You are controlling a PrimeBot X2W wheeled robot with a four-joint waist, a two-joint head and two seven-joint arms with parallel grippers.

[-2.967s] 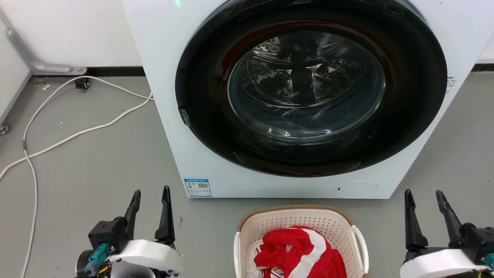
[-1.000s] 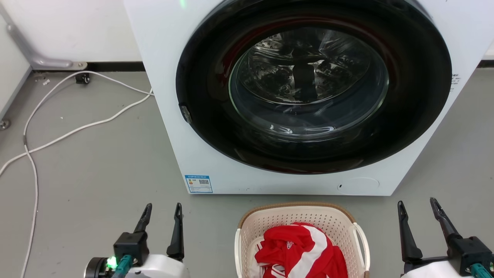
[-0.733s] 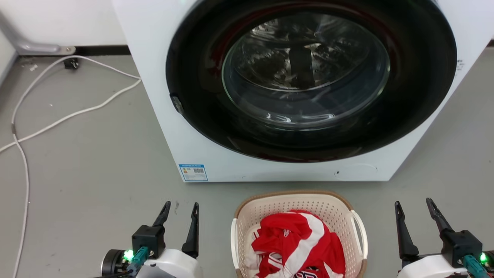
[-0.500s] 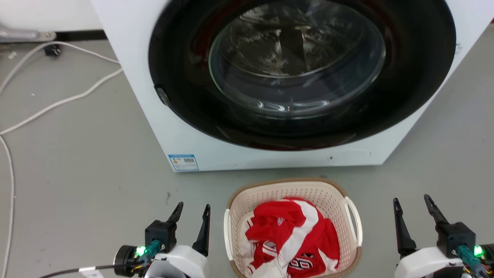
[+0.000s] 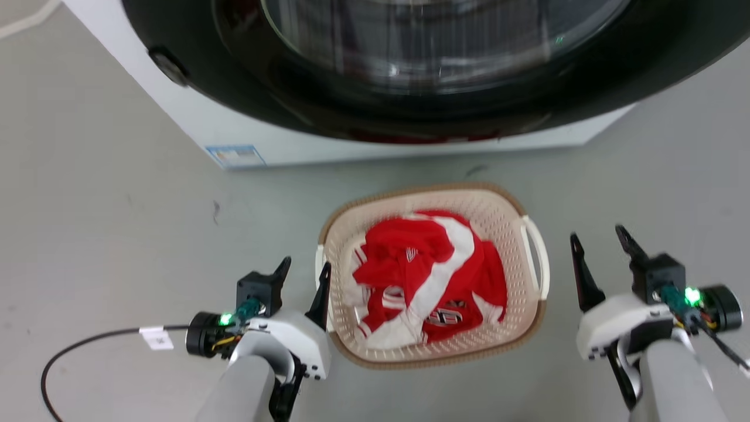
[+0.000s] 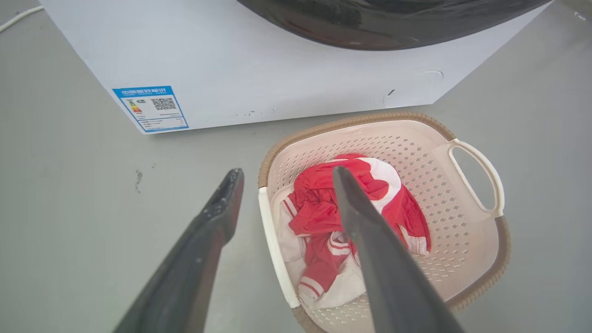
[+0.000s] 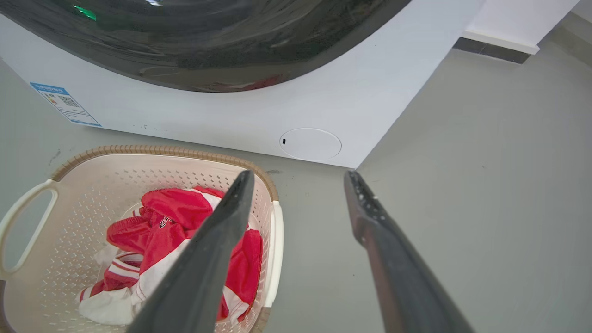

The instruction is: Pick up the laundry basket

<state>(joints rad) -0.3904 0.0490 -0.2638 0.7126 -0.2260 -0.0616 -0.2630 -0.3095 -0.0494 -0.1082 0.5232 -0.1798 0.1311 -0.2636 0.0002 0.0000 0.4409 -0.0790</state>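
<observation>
Before the washer (image 5: 375, 99), the left gripper (image 5: 306, 264) and right gripper (image 5: 597, 233) gape empty; both should straddle the handles (image 5: 538, 258) of the basket (image 5: 422, 189) squarely, then close together.

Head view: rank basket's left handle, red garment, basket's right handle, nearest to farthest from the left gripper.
1. left handle, right beside the left gripper.
2. red garment, inside the laundry basket.
3. right handle, on the basket's far side.
</observation>
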